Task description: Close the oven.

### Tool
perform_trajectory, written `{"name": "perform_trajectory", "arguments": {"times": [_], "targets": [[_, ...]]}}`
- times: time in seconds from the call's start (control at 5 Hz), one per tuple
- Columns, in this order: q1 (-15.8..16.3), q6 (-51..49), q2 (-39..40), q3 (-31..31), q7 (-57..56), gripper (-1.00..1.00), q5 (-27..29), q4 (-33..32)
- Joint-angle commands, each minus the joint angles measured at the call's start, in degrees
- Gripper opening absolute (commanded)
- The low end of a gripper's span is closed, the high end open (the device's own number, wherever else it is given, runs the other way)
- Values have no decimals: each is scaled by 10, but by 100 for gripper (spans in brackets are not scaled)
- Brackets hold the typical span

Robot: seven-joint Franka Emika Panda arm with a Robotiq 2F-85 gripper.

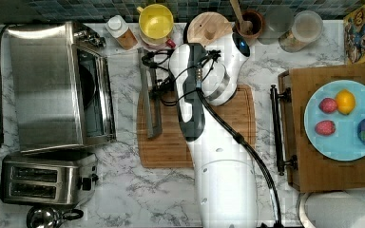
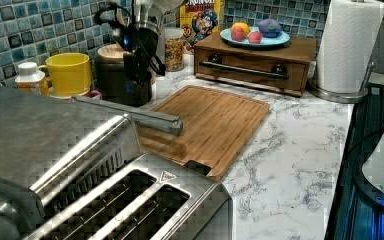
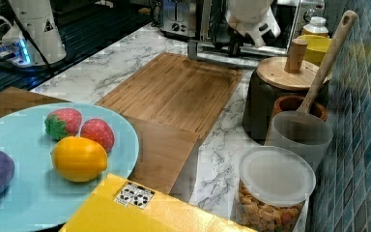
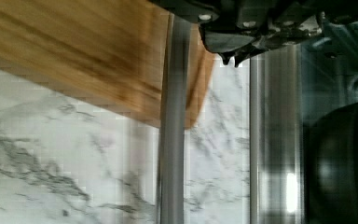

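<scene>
From overhead, in the top view, the large boxy stainless-steel toaster oven (image 1: 43,90) stood at the top view's left on a white marbled counter (image 1: 138,194), above a smaller two-slot steel toaster (image 1: 43,178). Its glass-paned door hung open toward the top view's right, so the long steel bar handle (image 1: 152,109) lay over the near edge of a rectangular bamboo cutting board (image 1: 218,128). The white arm's black gripper (image 1: 158,90) sat right at that bar, about midway along it. It was shut, not clamped on the bar. Seen from the left view, the oven's brushed steel top (image 2: 30,130) filled the foreground, and the handle (image 2: 130,115) jutted out low over the board (image 2: 215,120), with the gripper (image 2: 140,92) just above it. Across the counter, in the right view, the handle (image 3: 222,53) showed as a grey bar at the board's far end, with the gripper (image 3: 234,48) touching or nearly touching it. Close up, in the wrist view, the bar (image 4: 172,140) ran straight away from the gripper (image 4: 233,58), with the door's steel edge (image 4: 270,140) and the dark oven interior (image 4: 340,163) beside it. Closing well would probably mean keeping contact centred on the bar. The push would go up and toward the oven along the door's hinge arc, not straight sideways. A slow finish would let the door seat without slamming or nudging the oven along the counter.
</scene>
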Motion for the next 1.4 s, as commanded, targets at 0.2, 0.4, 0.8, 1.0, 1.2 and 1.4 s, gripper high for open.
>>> {"name": "perform_trajectory", "arguments": {"times": [0.2,0.4,0.8,1.0,1.2,1.4], "targets": [[131,37,-203,98,69,-100,-40,-67],[206,107,-193,108,177,-100,-200,-75],[270,243,-283,113,439,-100,-360,-139],[267,243,-282,116,439,-100,-361,-140],[265,243,-282,118,439,-100,-361,-139],[265,243,-282,118,439,-100,-361,-139]]}}
